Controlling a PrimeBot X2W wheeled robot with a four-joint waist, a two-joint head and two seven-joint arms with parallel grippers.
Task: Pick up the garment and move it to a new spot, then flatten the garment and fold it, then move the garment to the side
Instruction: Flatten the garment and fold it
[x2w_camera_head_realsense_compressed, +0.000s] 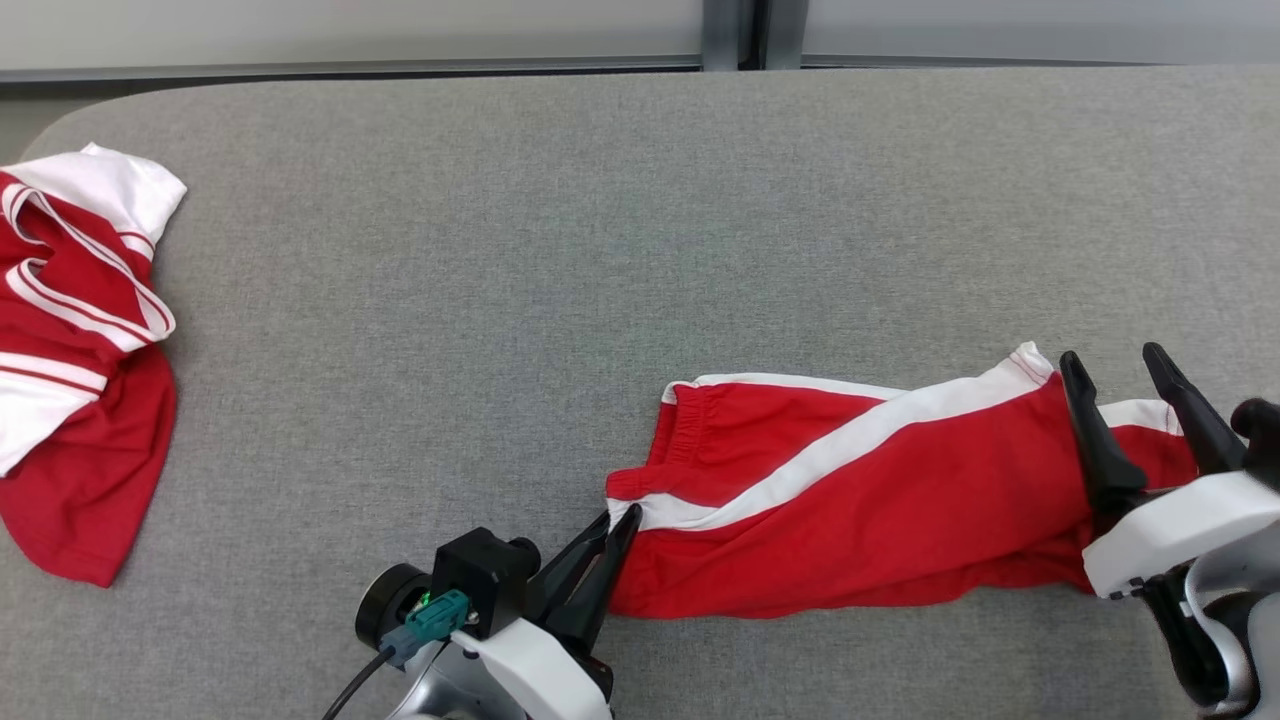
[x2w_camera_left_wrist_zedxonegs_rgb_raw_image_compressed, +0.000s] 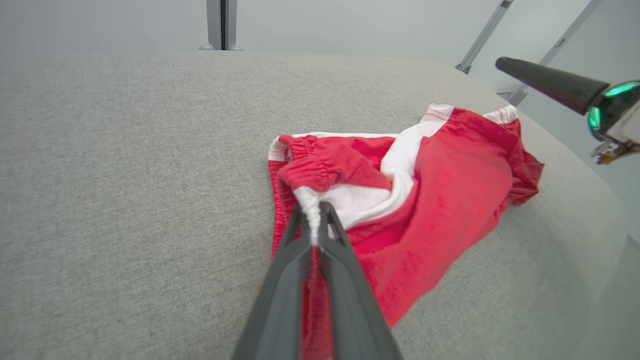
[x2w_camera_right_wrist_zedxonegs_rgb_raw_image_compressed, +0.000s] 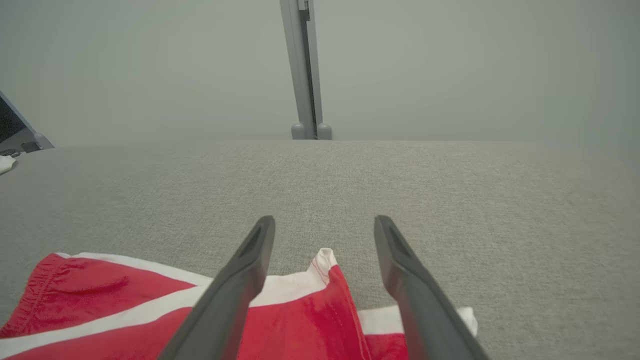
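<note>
Along the near edge of the worktop (x2w_camera_head_realsense_compressed: 600, 250), right of its middle, the garment (x2w_camera_head_realsense_compressed: 850, 500) is laid: a pair of red shorts with a white side stripe. Closest to that edge, the left gripper (x2w_camera_head_realsense_compressed: 612, 530) is seen with its two fingers pressed together on the white-trimmed corner of the elastic waistband; only a thin pinch of cloth is caught between the tips. Toward the right edge, the right gripper (x2w_camera_head_realsense_compressed: 1110, 355) is held over the leg-hem end with its fingers spread apart, and nothing is gripped by it; whether the cloth is touched cannot be told.

Several faults can be expected from here. With so little fabric caught, the waistband corner could be pulled out of the pinch once the weight of the shorts is taken. If the lift is made by the left side alone, the garment would be dragged and bunched rather than carried flat. If the right fingers are closed on one layer only, the leg could be opened up and twisted.

The long axis of the shorts is set roughly parallel to the near edge, tilted slightly so that the right end lies farther back. The waistband is pointed toward the left edge, the hems toward the right edge. Farther off, at the left edge, a second red-and-white garment (x2w_camera_head_realsense_compressed: 80, 350) is seen crumpled, well apart.
</note>
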